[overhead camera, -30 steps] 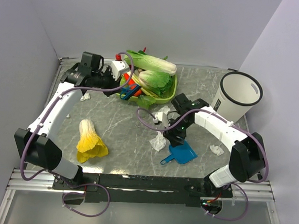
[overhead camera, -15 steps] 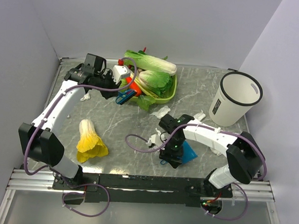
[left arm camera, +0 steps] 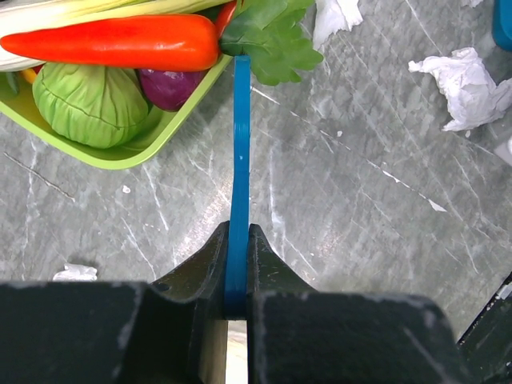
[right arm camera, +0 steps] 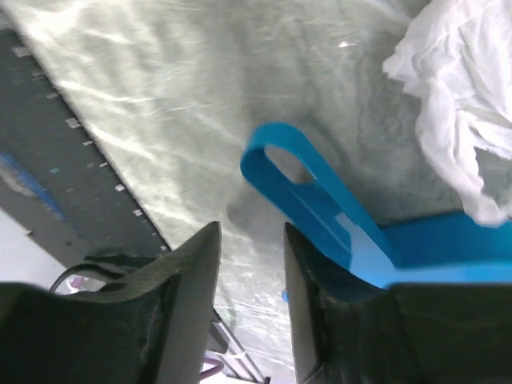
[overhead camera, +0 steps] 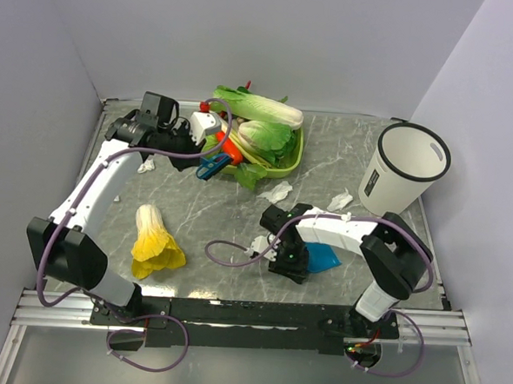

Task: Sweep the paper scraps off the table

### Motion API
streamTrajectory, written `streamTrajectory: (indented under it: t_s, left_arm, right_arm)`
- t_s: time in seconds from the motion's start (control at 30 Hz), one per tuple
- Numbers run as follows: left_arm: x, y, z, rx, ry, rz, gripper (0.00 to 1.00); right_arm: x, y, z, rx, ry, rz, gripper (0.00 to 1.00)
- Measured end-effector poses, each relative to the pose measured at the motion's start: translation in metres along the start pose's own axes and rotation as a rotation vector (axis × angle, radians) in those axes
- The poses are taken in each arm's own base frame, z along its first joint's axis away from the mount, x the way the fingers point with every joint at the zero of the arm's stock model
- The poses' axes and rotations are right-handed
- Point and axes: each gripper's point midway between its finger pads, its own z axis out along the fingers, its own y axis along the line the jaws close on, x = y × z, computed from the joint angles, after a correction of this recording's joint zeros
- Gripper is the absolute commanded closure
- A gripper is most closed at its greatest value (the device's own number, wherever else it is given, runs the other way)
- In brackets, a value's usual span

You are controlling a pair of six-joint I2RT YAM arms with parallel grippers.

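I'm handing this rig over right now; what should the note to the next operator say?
Left gripper: shut on a flat blue tool, by the green tray.
Right gripper: open, low beside the handle of the blue dustpan, gripping nothing.
Paper scraps: at least four loose on the table, one beside the dustpan.
Done: nothing clearly collected yet.
Left: grip the dustpan, sweep scraps in.

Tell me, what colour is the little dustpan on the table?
Bright blue. The dustpan shows best in the right wrist view.
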Motion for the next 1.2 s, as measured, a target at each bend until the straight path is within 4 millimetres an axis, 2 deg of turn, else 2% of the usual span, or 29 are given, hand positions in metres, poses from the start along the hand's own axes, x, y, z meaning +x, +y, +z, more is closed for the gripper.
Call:
streamTrajectory:
  t_s: [0.17, 0.43, 0.8, 0.97, 1.1, 1.13, 1.2]
  left_arm:
    - [-0.004, -0.003, -0.009, -0.01, -0.015, 0.008, 0.99]
    - [-0.01, -0.005, -0.02, -0.027, -0.041, 0.02, 0.99]
    - [-0.009, -0.005, -0.02, -0.026, -0.037, 0.018, 0.99]
    - [-0.009, -0.005, -0.021, -0.03, -0.036, 0.017, 0.99]
    - [-0.009, -0.004, -0.021, -0.033, -0.035, 0.018, 0.99]
    - [-0.009, -0.004, -0.021, -0.033, -0.035, 0.017, 0.99]
    - [-0.009, -0.004, -0.021, -0.033, -0.035, 0.018, 0.99]
  right_arm:
    - [0.002, -0.003, 0.001, 0.022, 0.022, -0.002, 0.57]
    - [0.002, -0.004, -0.023, 0.099, -0.039, -0.006, 0.58]
    - [0.013, -0.021, -0.017, 0.179, 0.013, 0.031, 0.59]
    - [0.014, -0.023, -0.013, 0.179, 0.028, 0.042, 0.6]
    - [0.015, -0.02, -0.018, 0.169, 0.031, 0.039, 0.6]
    - [0.016, -0.019, -0.02, 0.17, 0.029, 0.038, 0.58]
    - [0.017, -0.019, -0.025, 0.177, 0.02, 0.036, 0.46]
